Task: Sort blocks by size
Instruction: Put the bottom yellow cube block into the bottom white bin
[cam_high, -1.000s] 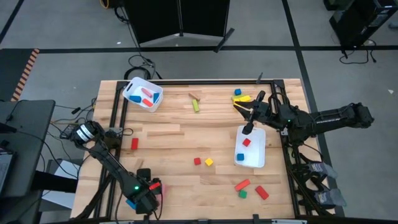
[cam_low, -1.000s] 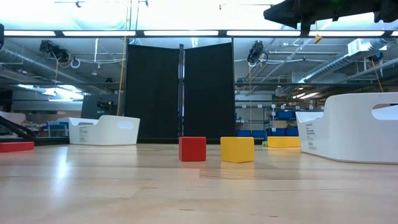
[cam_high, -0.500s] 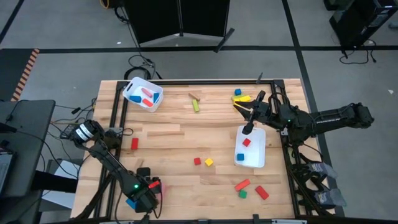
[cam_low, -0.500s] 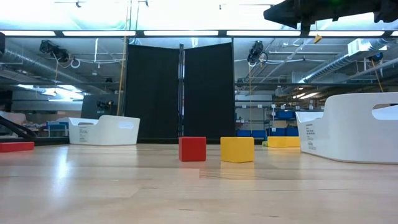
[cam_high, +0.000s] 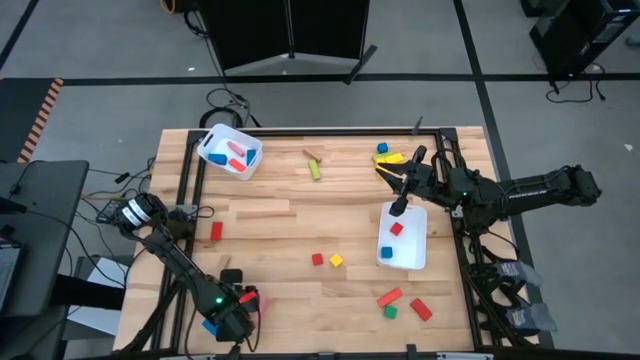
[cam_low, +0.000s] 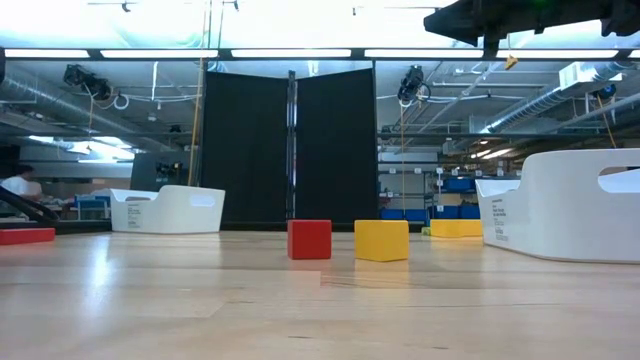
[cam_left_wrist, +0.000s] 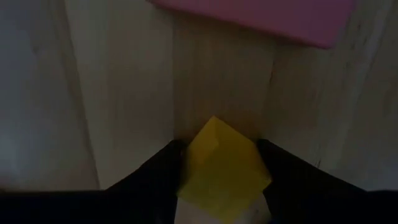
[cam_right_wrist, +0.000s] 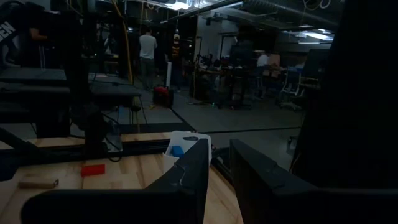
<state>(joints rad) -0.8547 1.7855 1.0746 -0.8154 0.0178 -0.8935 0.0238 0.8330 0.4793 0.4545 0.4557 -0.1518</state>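
Overhead strip lights and a black folding screen stand behind the pale wooden bench (cam_high: 290, 215), where the sorting looks only partly done. One white plastic bin (cam_high: 229, 151) near the far left corner holds pink, red and blue bar blocks, and a second white plastic bin (cam_high: 403, 236) on the right holds small red and blue cubes. Many wooden blocks lie loose: a small red cube (cam_high: 317, 259) beside a small yellow cube (cam_high: 336, 260) mid-bench, a red bar (cam_high: 389, 297), a green cube (cam_high: 390, 312) and a red block (cam_high: 421, 309) near the front right, a red block (cam_high: 216, 231) on the left, plus green and plain bars farther back. At the front left corner, the left end effector (cam_left_wrist: 222, 171) has its fingers closed on a small yellow wooden cube (cam_left_wrist: 222, 169), with a pink block (cam_left_wrist: 261, 18) just beyond. The right end effector (cam_high: 400, 205) hovers above the right bin's far end, fingers nearly together with nothing between them.
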